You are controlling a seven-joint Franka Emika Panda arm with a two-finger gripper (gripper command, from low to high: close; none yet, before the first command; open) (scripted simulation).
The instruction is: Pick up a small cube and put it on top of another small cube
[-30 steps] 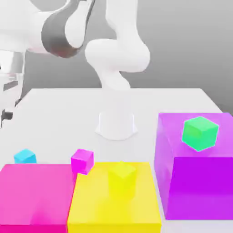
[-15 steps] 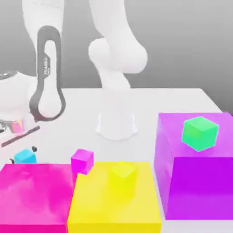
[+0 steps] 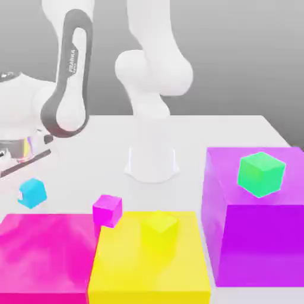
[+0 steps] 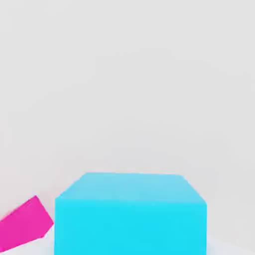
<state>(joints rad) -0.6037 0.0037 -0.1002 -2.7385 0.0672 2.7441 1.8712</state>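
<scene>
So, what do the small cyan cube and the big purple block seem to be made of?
The small cyan cube looks like matte plastic: flat, even colour without reflections. The big purple block looks glossier, perhaps smooth plastic, with a soft sheen on top. Both are simulator renders, so this stays uncertain.

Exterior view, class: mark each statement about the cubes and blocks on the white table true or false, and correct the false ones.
1. The small green cube sits on top of the large purple block. True.
2. The small cyan cube rests on top of the large yellow block. False: it is apart from the yellow block, beyond the large magenta block, towards the exterior view's left.
3. The small magenta cube stands near the corner where the magenta and yellow blocks meet. True.
4. The small yellow cube lies on the purple block. False: it sits on the yellow block.
5. The cyan cube is stacked on the small magenta cube. False: they are apart.
</scene>
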